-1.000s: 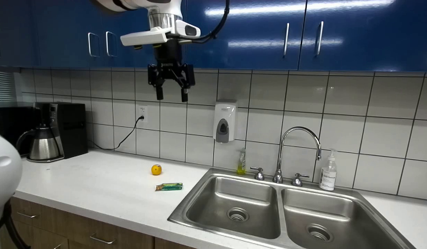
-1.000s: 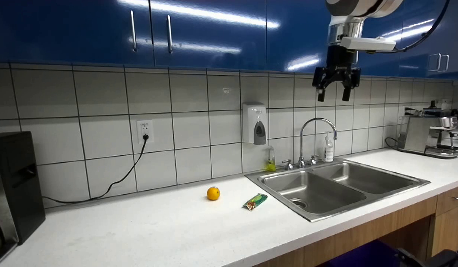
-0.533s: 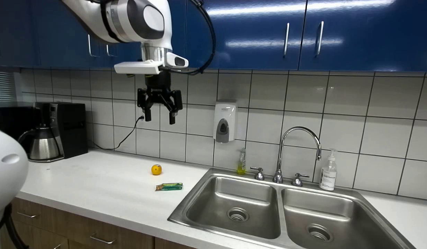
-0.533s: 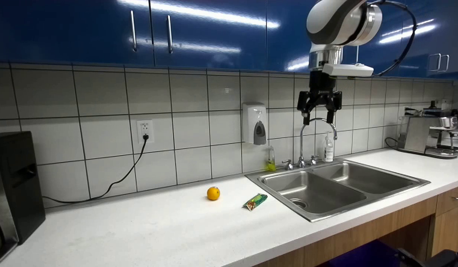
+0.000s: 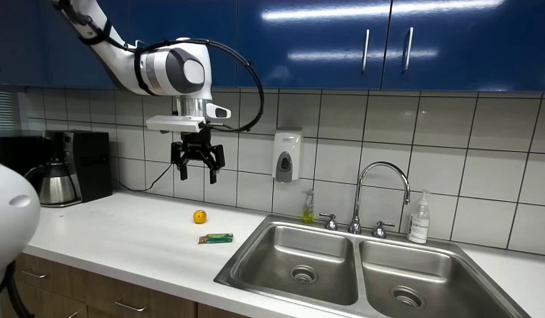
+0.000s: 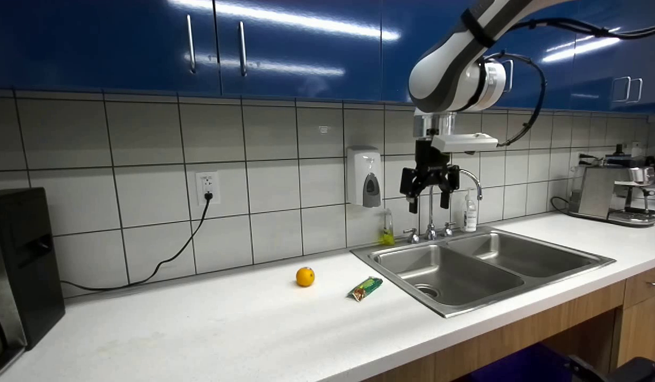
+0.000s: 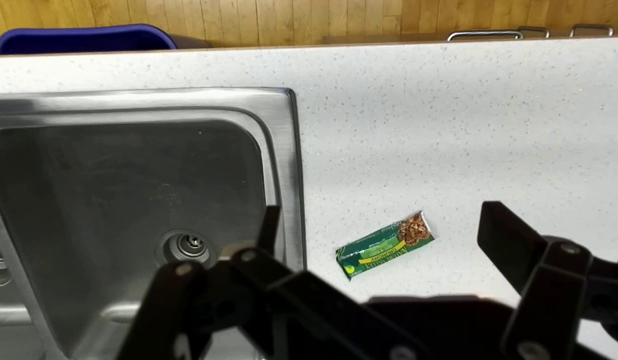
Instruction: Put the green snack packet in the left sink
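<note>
End effector (image 5: 198,180) above white counter (image 5: 135,229), blue cabinets (image 5: 312,39), tiles (image 5: 329,161)

1. My gripper (image 5: 198,178): black; my arm (image 5: 126,68): white, with grey panels and black bands.
2. Snack packet (image 7: 381,247): green, with a yellow stripe and a brown picture at one end.
3. Left sink (image 5: 294,254): silvery grey.
4. Counter (image 7: 439,130): white, finely speckled.
5. Wall (image 6: 274,185): white, crossed by a dark grid.
6. Cupboards (image 5: 316,35): deep blue, streaked white.
7. Floor (image 7: 278,22): golden brown, striped by darker seams.

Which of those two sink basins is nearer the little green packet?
The left basin in both exterior views: the packet lies on the counter beside it, whereas the right basin is beyond the divider.
</note>
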### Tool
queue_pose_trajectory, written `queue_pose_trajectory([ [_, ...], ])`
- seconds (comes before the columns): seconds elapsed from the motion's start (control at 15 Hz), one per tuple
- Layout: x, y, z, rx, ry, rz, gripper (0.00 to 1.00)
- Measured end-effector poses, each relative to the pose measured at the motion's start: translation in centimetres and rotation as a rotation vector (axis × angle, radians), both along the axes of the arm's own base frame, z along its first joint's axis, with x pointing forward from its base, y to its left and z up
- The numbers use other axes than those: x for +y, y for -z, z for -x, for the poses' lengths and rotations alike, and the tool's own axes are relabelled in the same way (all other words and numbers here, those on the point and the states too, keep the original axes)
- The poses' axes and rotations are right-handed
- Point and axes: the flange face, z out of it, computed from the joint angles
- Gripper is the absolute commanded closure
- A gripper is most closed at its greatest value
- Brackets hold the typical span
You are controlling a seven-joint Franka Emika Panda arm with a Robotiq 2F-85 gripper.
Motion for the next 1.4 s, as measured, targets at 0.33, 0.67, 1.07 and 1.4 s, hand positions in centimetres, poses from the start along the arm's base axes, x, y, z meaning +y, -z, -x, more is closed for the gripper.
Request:
queue_pose_trajectory([
  [0.33,2.4,4.9,-2.1,-0.002,-0.018,0.003,0.0],
  [0.67,4.3,8.9,-4.2,0.0,-0.032,-0.004,0.0],
  [1.07,6.3,11.9,-7.3,-0.004,-0.054,-0.004,0.0],
  [1.4,7.9,15.1,-9.4,0.011,-0.059,0.002,0.0],
])
